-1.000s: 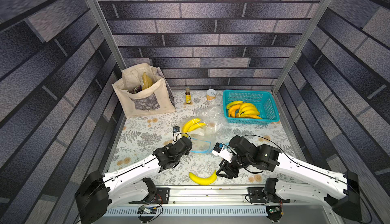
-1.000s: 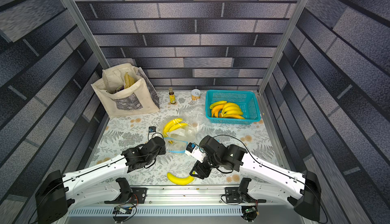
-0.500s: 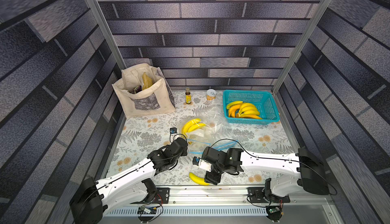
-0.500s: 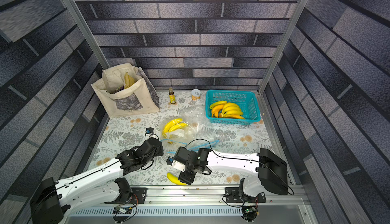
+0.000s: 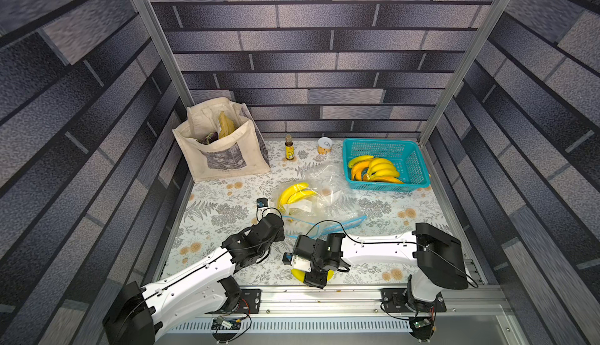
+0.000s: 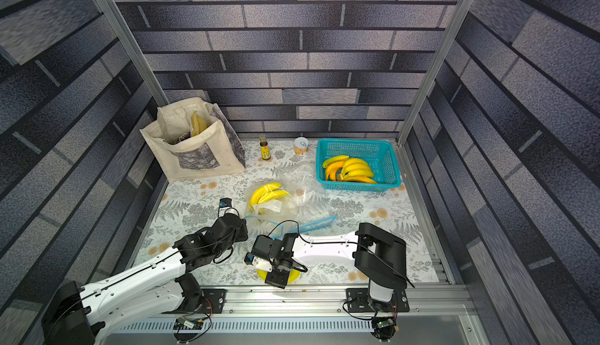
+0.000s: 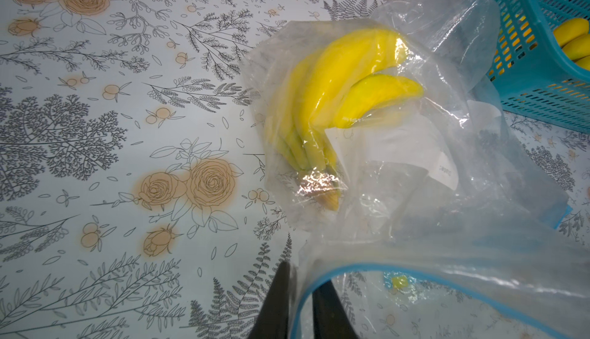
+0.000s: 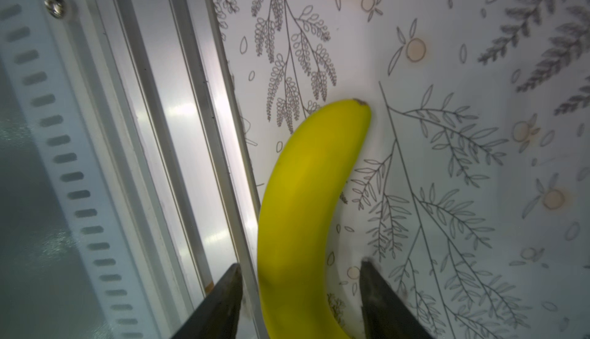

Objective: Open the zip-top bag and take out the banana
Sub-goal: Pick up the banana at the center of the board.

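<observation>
The left gripper (image 7: 301, 278) is pinching the mouth edge of the clear plastic, blue-rimmed zip-top bag (image 7: 447, 209) lying mid-table. The right gripper (image 8: 300, 265) is hovering, jaws apart, astride the single yellow banana (image 8: 306, 178) lying by the near metal rail (image 8: 191, 130)

The floral counter (image 5: 211, 203) carries a tote bag (image 5: 227, 155) far left, bottle (image 5: 289, 148), can (image 5: 325, 146), basket (image 5: 418, 177) far right, zip-top bag (image 5: 331, 197) centre, and banana (image 8: 303, 194) at the near edge.

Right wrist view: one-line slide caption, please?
Open right gripper straddles a loose banana lying on the floral tablecloth beside the metal rail.
</observation>
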`<control>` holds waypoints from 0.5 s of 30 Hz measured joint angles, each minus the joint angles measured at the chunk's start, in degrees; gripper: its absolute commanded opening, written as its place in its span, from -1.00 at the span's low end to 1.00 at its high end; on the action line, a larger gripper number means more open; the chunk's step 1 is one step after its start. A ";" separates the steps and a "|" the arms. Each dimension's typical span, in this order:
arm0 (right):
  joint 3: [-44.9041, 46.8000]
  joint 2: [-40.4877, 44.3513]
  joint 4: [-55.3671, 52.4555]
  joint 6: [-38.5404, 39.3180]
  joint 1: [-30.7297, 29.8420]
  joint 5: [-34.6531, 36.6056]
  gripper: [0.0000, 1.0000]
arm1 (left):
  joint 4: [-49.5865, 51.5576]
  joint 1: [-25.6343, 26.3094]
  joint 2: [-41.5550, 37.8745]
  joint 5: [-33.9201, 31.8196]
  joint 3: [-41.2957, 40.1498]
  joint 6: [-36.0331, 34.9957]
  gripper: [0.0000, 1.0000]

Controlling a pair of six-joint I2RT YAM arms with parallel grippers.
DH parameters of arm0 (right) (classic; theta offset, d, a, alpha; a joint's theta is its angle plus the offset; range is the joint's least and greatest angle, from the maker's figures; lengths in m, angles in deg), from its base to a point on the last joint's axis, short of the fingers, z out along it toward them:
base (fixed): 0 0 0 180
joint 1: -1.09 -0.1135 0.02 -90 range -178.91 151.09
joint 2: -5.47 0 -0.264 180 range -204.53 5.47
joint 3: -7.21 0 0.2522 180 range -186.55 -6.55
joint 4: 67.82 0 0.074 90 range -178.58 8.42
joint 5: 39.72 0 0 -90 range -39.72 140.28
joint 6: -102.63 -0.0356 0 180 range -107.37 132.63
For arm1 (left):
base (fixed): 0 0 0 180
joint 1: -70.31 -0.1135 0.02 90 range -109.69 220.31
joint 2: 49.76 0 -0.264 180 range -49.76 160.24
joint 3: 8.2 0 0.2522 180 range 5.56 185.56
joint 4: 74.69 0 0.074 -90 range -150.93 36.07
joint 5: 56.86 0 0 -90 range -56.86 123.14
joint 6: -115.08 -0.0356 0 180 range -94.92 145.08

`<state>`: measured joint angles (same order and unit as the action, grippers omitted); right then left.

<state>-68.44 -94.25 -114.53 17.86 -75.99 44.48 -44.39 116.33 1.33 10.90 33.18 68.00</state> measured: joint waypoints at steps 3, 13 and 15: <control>-0.63 -1.86 0.13 -0.09 -0.61 0.24 0.01 | 0.20 0.00 -1.62 -0.02 -0.52 0.02 -0.67; -0.17 -2.36 0.39 -2.38 -0.70 1.29 -0.76 | 0.72 -0.70 -4.48 0.02 -2.10 0.20 -0.66; 1.38 -0.33 0.39 -3.65 -0.70 1.27 -0.76 | 0.70 -0.70 -4.11 0.02 -2.10 0.20 -0.66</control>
<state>-67.06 -94.58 -114.14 14.21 -76.69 45.75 -43.69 115.63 -2.78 10.92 31.08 68.20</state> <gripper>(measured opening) 0.318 0.169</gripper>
